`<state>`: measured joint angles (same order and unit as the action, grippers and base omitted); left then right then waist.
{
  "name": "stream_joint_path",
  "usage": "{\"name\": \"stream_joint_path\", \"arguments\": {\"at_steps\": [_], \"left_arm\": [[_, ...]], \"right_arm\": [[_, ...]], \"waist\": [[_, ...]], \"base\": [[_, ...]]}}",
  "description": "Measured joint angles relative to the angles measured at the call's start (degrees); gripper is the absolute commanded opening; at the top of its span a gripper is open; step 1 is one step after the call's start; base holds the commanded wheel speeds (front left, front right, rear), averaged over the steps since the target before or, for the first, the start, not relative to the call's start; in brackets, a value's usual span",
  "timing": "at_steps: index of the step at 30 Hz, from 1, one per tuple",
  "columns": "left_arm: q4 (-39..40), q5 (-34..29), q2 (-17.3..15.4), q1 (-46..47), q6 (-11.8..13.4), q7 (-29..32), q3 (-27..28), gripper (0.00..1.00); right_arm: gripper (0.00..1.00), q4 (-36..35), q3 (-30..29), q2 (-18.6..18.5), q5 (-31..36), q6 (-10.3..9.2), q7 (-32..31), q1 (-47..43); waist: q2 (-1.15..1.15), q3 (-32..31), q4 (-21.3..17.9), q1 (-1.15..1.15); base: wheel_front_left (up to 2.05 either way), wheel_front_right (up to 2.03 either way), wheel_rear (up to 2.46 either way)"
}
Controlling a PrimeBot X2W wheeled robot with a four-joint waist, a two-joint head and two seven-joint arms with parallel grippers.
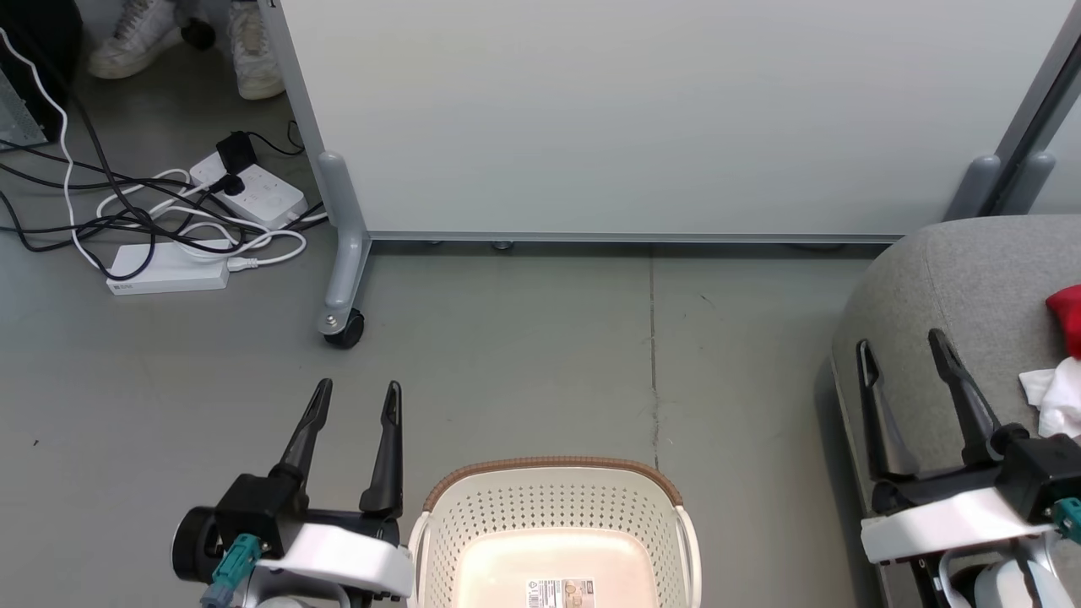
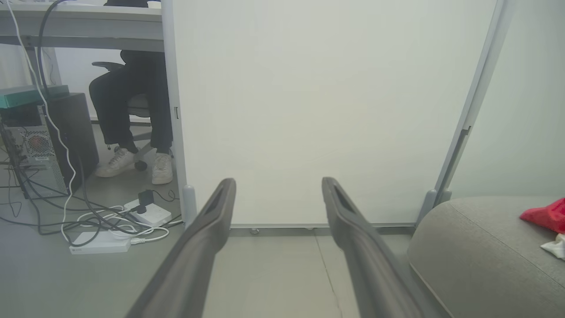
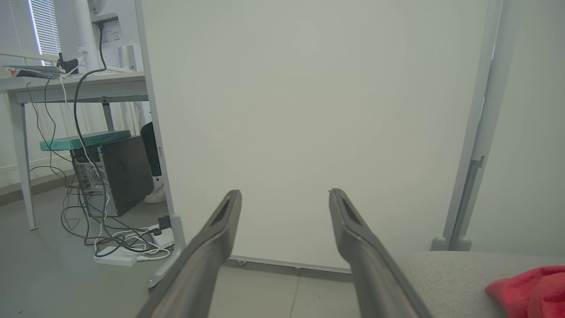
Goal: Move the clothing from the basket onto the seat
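Observation:
The cream perforated basket point(image 1: 553, 507) with its brown rim stands on the floor at the bottom centre, and nothing lies inside it. The grey seat point(image 1: 954, 287) is at the right; red clothing point(image 1: 1066, 317) with white trim lies on it at the frame's right edge. The same red clothing point(image 2: 545, 215) point(image 3: 527, 289) rests on the seat point(image 2: 476, 247) point(image 3: 446, 274) in both wrist views. My left gripper point(image 1: 356, 390) point(image 2: 277, 182) is open over the floor, left of the basket. My right gripper point(image 1: 900, 342) point(image 3: 284, 194) is open above the seat's front-left edge.
A pale grey wheeled partition panel point(image 1: 642, 118) stands behind the floor area, its caster point(image 1: 342, 325) left of centre. Power strips and tangled cables point(image 1: 194, 224) lie at the left. A person's white shoes point(image 1: 139, 38) show at the top left, near a desk and computer tower point(image 2: 53, 141).

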<state>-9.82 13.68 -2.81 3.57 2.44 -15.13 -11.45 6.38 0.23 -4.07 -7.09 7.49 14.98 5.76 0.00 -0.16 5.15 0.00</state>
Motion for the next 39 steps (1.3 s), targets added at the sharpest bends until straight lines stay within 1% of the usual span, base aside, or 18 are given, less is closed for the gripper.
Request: {"name": "stream_joint_path", "arguments": {"at_steps": [10,13,16,30,39], "left_arm": [[-0.3,0.6,0.0,-2.2,0.2,0.0,0.2,1.0],[-0.3,1.0,0.0,-2.3,1.0,0.0,0.5,1.0],[-0.4,1.3,0.0,-2.3,1.3,0.0,0.8,1.0],[-2.7,2.6,0.0,-2.3,0.5,0.0,0.5,1.0],[-2.5,2.9,0.0,-2.2,0.1,0.0,0.0,1.0]], "right_arm": [[1.0,0.0,1.4,1.2,0.5,0.0,0.0,-3.1],[1.0,0.2,2.1,1.3,0.9,0.0,0.0,-3.1],[1.0,0.4,2.2,1.3,0.5,0.0,0.0,-3.1],[1.0,0.6,2.6,1.4,0.3,0.0,0.0,-2.8],[1.0,0.6,2.9,1.4,0.3,0.0,0.0,-2.8]], "waist": [[0.0,-0.4,0.4,0.0],[0.0,-0.3,0.1,0.0],[0.0,-0.2,-0.1,0.0],[0.0,0.2,-0.4,0.0],[0.0,0.5,-0.2,0.0]], "base": [[0.0,0.0,0.0],[0.0,0.0,0.0],[0.0,0.0,0.0],[0.0,0.0,0.0],[0.0,0.0,0.0]]}}
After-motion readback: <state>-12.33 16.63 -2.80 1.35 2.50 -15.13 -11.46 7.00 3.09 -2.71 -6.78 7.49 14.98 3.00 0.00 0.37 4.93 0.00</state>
